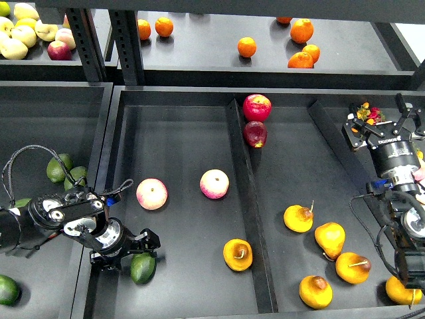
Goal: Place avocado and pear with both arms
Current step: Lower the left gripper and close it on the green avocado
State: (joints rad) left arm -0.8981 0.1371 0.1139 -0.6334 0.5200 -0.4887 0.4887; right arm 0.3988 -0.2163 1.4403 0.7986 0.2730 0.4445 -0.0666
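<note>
While avocado (pixel 143 268) lies in tray (pixel 179 292) | left hand (pixel 141 243) released beside it | right hand (pixel 384 124) spread, empty

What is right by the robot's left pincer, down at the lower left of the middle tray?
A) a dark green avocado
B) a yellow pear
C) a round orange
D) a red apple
A: the left pincer sits right against the dark green avocado on the tray floor, while the pear lies further right by the divider and the red apples and oranges are farther back.
</note>
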